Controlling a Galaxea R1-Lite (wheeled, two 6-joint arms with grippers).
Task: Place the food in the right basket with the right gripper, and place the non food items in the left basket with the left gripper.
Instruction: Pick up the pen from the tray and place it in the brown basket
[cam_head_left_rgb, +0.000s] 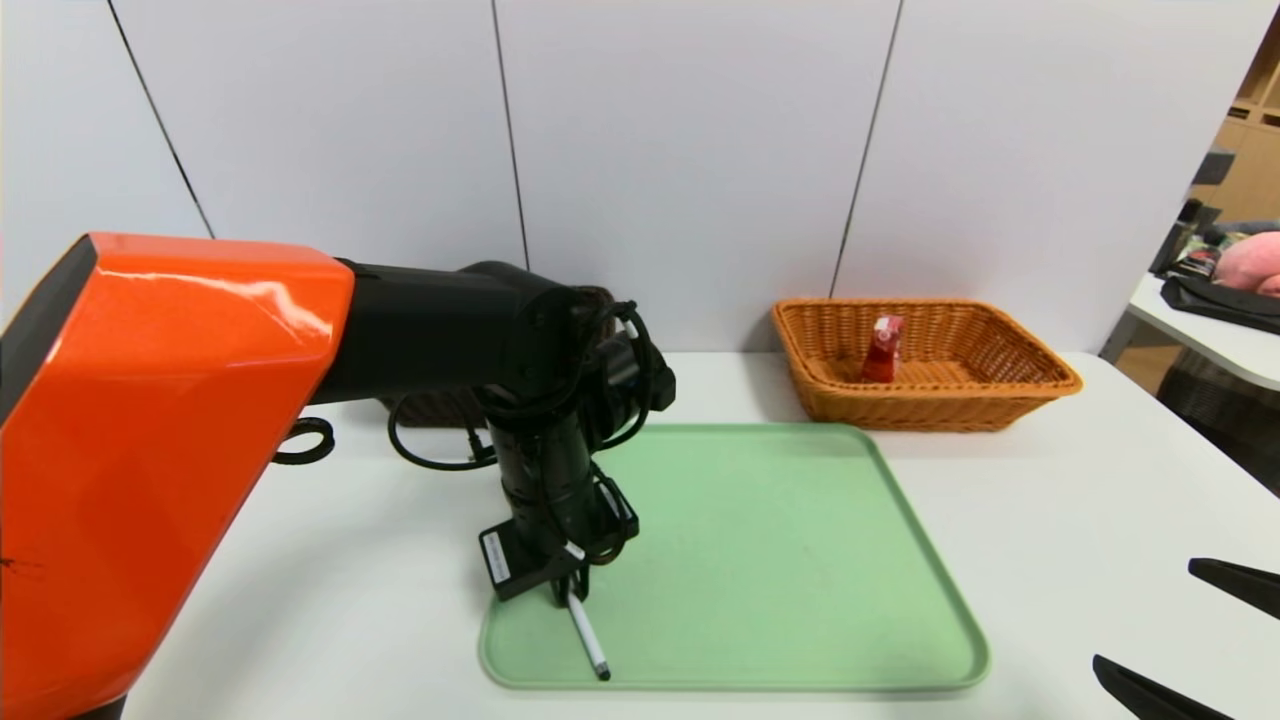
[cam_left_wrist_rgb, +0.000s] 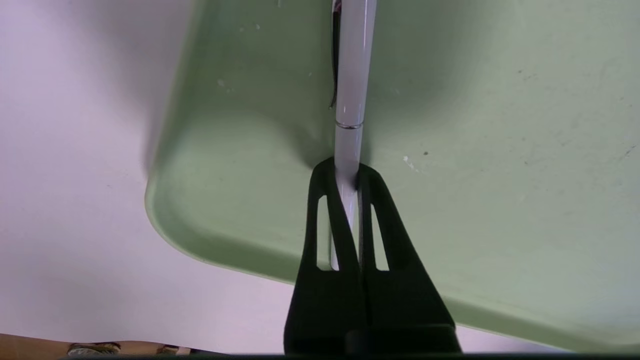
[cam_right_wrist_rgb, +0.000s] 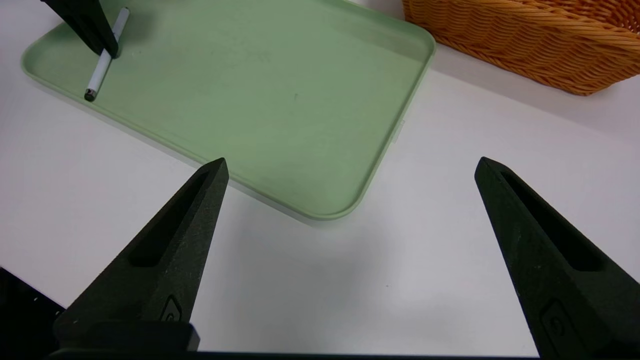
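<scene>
A white pen (cam_head_left_rgb: 588, 640) (cam_left_wrist_rgb: 350, 75) lies on the green tray (cam_head_left_rgb: 800, 560) near its front left corner. My left gripper (cam_head_left_rgb: 570, 592) (cam_left_wrist_rgb: 345, 170) points down at the tray and is shut on the pen's middle. The pen's dark tip (cam_right_wrist_rgb: 90, 95) rests toward the tray's front rim. A red food packet (cam_head_left_rgb: 883, 350) stands in the right wicker basket (cam_head_left_rgb: 1000, 400) at the back right. The left basket (cam_head_left_rgb: 440, 408) is dark and mostly hidden behind my left arm. My right gripper (cam_head_left_rgb: 1145, 615) (cam_right_wrist_rgb: 351, 162) hangs open and holds nothing, over the table right of the tray.
A black cable (cam_head_left_rgb: 305, 440) loops on the white table (cam_head_left_rgb: 1100, 500) beside the left arm. Another table (cam_head_left_rgb: 1210, 340) with bags on it stands at the far right. White wall panels (cam_head_left_rgb: 680, 150) close off the back.
</scene>
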